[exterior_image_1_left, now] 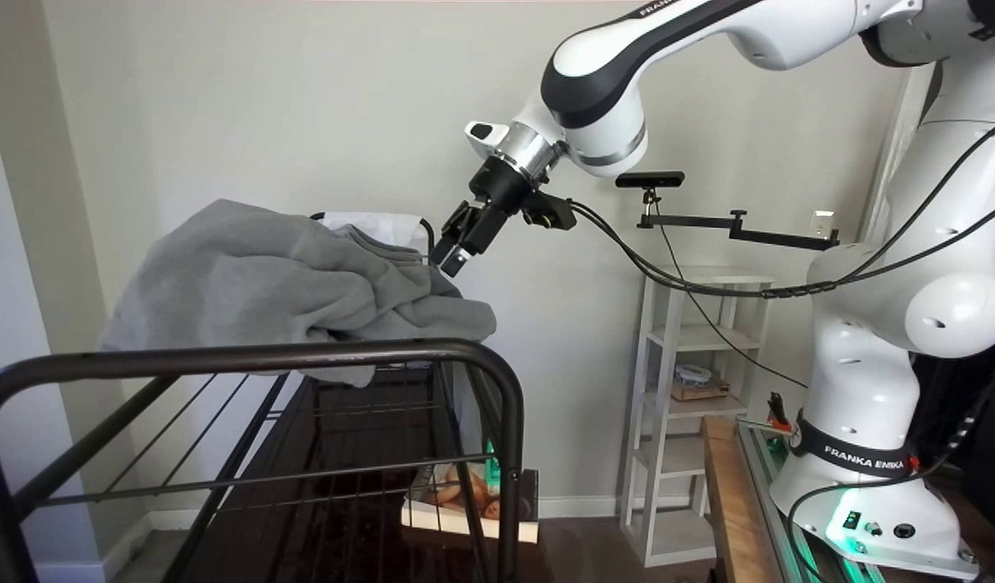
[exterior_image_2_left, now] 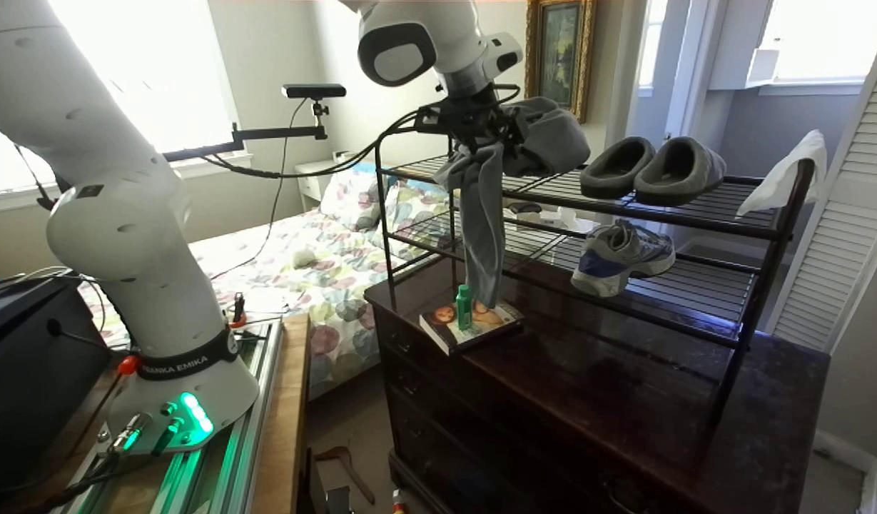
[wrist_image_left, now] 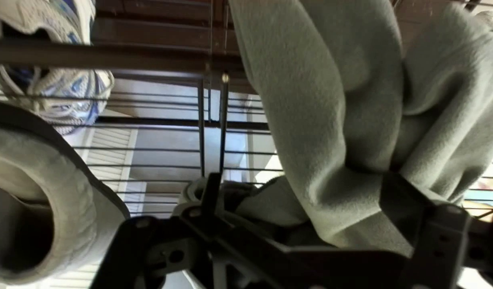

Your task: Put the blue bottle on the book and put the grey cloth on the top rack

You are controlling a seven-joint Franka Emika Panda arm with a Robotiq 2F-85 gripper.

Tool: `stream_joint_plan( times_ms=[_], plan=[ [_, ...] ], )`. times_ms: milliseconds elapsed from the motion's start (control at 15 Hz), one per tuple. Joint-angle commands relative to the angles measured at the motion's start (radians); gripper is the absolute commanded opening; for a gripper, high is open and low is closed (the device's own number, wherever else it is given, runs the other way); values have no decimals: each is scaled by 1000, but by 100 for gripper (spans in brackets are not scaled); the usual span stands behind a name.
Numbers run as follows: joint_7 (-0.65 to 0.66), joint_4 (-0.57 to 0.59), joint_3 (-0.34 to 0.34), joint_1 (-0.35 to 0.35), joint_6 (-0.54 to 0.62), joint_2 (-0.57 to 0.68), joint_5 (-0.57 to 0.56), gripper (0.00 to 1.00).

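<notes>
The grey cloth [exterior_image_1_left: 262, 279] [exterior_image_2_left: 483, 221] [wrist_image_left: 310, 104] lies bunched over the top rack [exterior_image_2_left: 748, 193] [wrist_image_left: 170, 165]. In an exterior view one long fold hangs down the rack's front to the book [exterior_image_2_left: 449, 335]; whether its tip touches is unclear. My gripper [exterior_image_1_left: 451, 256] [exterior_image_2_left: 492, 139] [wrist_image_left: 300, 180] is just above the cloth, jaws wide apart. In the wrist view cloth lies against the right finger [wrist_image_left: 402, 208], while the left finger [wrist_image_left: 212, 192] stands free of it. The bottle [exterior_image_2_left: 464, 308], which looks green, stands upright on the book.
Two grey slippers [exterior_image_2_left: 616, 165] sit on the top tier beside the cloth, with a white fabric piece [exterior_image_2_left: 791, 171] over the end rail. A sneaker [exterior_image_2_left: 620, 257] is on the tier below. The rack stands on a dark dresser [exterior_image_2_left: 588, 357]. A mounted camera [exterior_image_2_left: 314, 91] is nearby.
</notes>
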Motion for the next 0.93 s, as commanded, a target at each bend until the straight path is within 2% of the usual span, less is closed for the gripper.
stream_joint_plan(
  times_ms=[0, 400, 867],
  plan=[
    [154, -109, -23, -29, -18, -97, -115, 100],
    [241, -187, -120, -32, -104, -158, -227, 100],
    [107, -202, -217, 48, -108, -113, -129, 100]
  ],
)
